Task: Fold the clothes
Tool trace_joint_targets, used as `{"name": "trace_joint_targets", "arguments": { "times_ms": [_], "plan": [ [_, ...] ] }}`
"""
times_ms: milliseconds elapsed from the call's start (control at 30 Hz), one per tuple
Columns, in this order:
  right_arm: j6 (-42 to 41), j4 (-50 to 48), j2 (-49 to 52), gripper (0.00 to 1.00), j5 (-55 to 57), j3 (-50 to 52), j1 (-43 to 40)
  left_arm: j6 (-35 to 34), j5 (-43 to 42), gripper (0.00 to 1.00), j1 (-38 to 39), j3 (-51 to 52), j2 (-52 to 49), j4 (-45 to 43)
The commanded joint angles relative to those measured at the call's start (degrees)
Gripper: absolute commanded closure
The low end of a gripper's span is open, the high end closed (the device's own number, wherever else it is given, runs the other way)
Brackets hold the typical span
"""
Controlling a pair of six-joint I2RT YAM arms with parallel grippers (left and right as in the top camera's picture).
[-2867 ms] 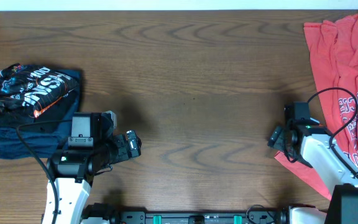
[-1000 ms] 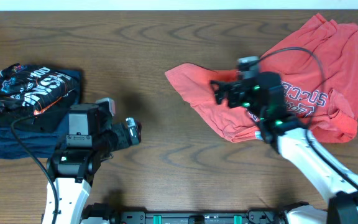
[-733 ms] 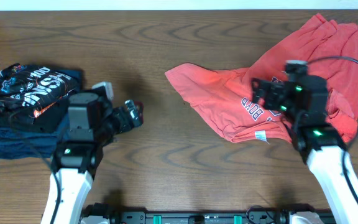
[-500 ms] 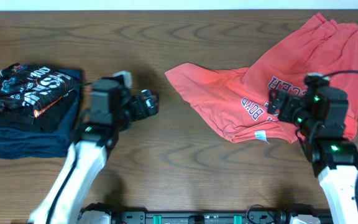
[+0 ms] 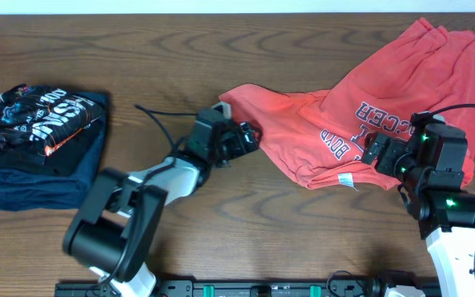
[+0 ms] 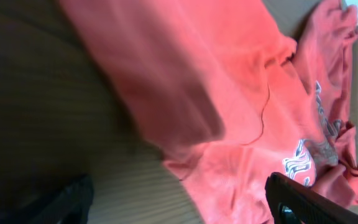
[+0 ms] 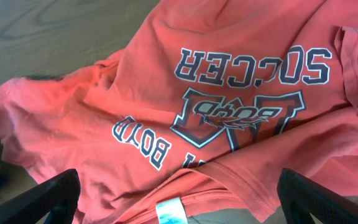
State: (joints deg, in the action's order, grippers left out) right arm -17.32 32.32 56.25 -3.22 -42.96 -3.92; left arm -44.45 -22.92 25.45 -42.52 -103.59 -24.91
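The clothes are one orange-red T-shirt (image 5: 303,124), lying crumpled from the table's middle to its back right corner. Its dark-outlined lettering (image 7: 253,65) faces up. A white label (image 7: 169,211) shows at its near hem. My left gripper (image 5: 248,138) reaches in low at the shirt's left edge. It is open, and in the left wrist view the shirt (image 6: 229,93) lies between and beyond the left gripper's (image 6: 179,211) wide-set fingers. My right gripper (image 5: 375,155) hovers open over the shirt's near right part. In the right wrist view the hem lies between the right gripper's (image 7: 179,208) fingers.
A pile of dark folded garments with white print (image 5: 44,140) sits at the left of the wooden table (image 5: 180,49). The left arm's black cable (image 5: 159,111) arcs above the table between the pile and the shirt.
The right arm dragged the shirt from the right edge toward the middle, let go and drew back right. The left arm swung from beside the dark pile across to the shirt's left edge.
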Motion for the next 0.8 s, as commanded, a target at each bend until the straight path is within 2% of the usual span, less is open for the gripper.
{"name": "trace_joint_targets", "arguments": {
  "times_ms": [0, 133, 167, 233, 333, 433, 500, 633, 767],
  "plan": [
    [0.7, 0.8, -0.2, 0.01, 0.5, -0.4, -0.3, -3.6, 4.0, 0.14, 2.6, -0.6, -3.3, -3.4],
    [0.7, 2.2, -0.2, 0.01, 0.5, -0.4, -0.3, -4.2, 11.0, 0.20, 4.6, -0.6, -5.5, -7.3],
    [0.7, 2.6, -0.2, 0.01, 0.5, -0.4, -0.3, -4.2, 12.2, 0.25, 5.0, -0.6, -5.8, -8.5],
    [0.7, 3.1, -0.2, 0.01, 0.5, -0.4, -0.3, -4.2, 13.0, 0.38, 5.2, -0.6, -5.9, -10.4],
    [0.7, 3.5, -0.2, 0.01, 0.5, -0.4, -0.3, -4.1, 13.2, 0.62, 5.1, -0.6, -5.9, -13.6],
    [0.7, 3.9, -0.2, 0.01, 0.5, -0.4, -0.3, -4.1, 13.8, 0.79, 5.0, -0.6, -5.9, -16.3],
    [0.7, 4.2, -0.2, 0.01, 0.7, -0.4, -0.3, -4.1, 15.1, 0.94, 5.0, -0.6, -5.9, -16.7],
    [0.7, 5.0, -0.2, 0.01, 3.9, -0.4, -0.3, -4.1, 14.1, 0.94, 3.5, -0.6, -5.6, -14.3],
    [0.7, 6.4, -0.1, 0.01, 7.2, -0.4, -0.3, 0.0, 11.3, 0.94, -1.2, -0.6, -1.6, -4.4]
  ]
}}
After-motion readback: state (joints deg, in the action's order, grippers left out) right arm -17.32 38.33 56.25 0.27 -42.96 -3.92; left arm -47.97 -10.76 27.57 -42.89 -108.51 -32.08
